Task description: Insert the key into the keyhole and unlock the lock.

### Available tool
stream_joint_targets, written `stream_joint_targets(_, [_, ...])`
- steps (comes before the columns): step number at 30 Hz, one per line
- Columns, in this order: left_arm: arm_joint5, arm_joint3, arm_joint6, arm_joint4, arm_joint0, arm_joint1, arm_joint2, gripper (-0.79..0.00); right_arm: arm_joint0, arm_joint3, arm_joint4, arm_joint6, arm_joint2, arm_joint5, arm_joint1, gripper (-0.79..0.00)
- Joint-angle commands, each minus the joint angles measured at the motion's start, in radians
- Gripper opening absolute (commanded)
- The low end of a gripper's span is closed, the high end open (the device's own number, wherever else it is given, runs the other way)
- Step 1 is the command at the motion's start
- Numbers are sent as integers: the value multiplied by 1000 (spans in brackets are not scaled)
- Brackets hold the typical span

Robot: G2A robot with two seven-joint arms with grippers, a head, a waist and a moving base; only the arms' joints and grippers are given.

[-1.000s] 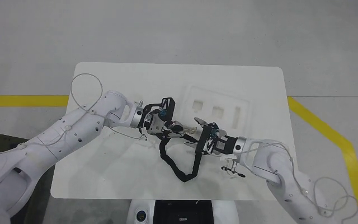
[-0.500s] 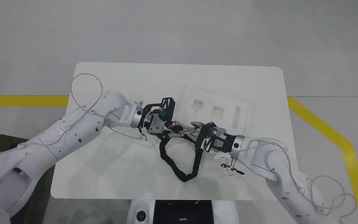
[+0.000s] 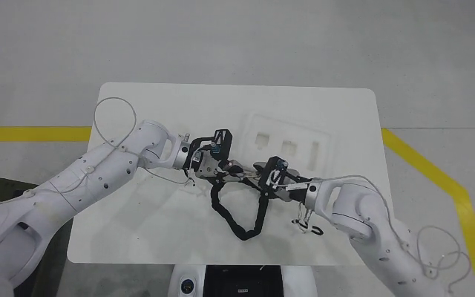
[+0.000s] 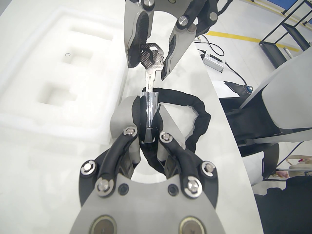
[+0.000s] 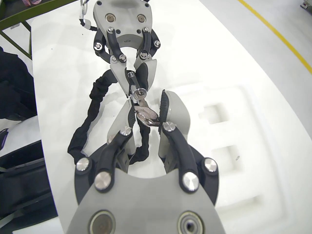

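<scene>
Two sets of jaws meet tip to tip just off the near edge of the foam tray (image 3: 289, 122). The left jaws are clamped on the lock cylinder (image 4: 149, 109), a smooth chrome tube held lengthwise between ribbed black pads that hide most of its sides. The right jaws pinch the key (image 4: 151, 58) by the edges of its flat head. The head is cross-hatched in a fine diamond pattern and pierced by a hole, and the plain silver blade points at the cylinder.

The blade tip reaches the cylinder's end face, where the round keyhole (image 5: 140, 94) sits. Whether it has entered the slot cannot be told: in the right wrist view the blade lies against the rim, and in the left wrist view the cylinder's lip covers the tip.

From the cylinder runs the chain (image 3: 230, 223), sheathed in wrinkled black fabric. It loops over the white worktop (image 3: 141, 230) on the side away from the tray. The tray is white moulded foam with rectangular recesses and a raised, stepped border, lying flat just beside the jaws.
</scene>
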Motion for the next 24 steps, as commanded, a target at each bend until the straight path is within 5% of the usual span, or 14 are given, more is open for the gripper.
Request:
stream_joint_targets(1, [0,0,0,0,0,0,0,-785,8,1,38,34,-2,27,-2,-785])
stream_joint_targets(24, [0,0,0,0,0,0,0,-785,79,40,490,282,18,304,-23,-785])
